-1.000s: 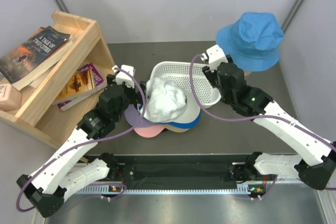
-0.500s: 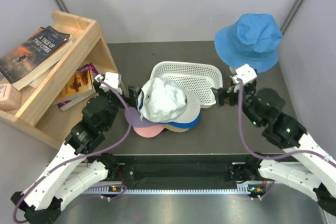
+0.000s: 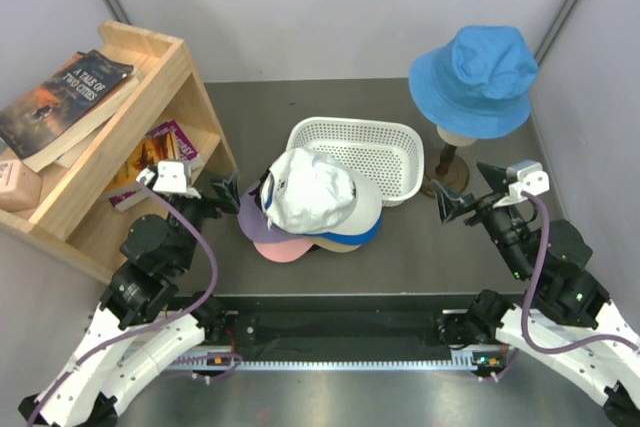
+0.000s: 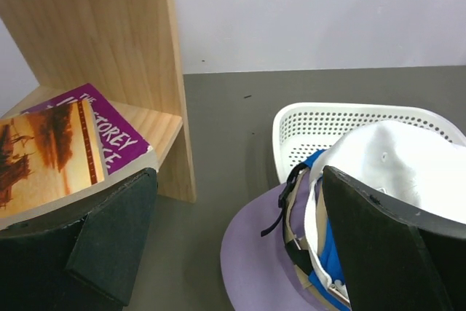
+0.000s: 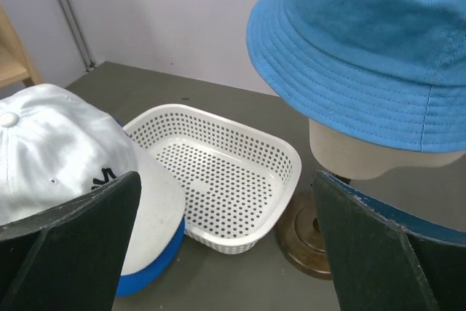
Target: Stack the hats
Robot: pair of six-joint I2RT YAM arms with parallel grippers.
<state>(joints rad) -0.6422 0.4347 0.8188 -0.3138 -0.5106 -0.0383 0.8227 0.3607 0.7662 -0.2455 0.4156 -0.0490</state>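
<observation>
We see the hats point(image 3: 312, 205) in 1 pile at the table centre, white cap point(image 3: 310, 187) on top, between both arms. The left gripper point(image 3: 227, 190) sits just left of the pile and nearer; the right gripper point(image 3: 452, 205) is farther. Both have jaws apart and hold nothing.

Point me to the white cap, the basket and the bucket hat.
white cap point(image 3: 312, 187), top view, on its crown, topmost of the stack.
basket point(image 3: 352, 128), top view, on its far rim.
bucket hat point(image 5: 378, 27), right wrist view, on its blue side above the brim.
</observation>
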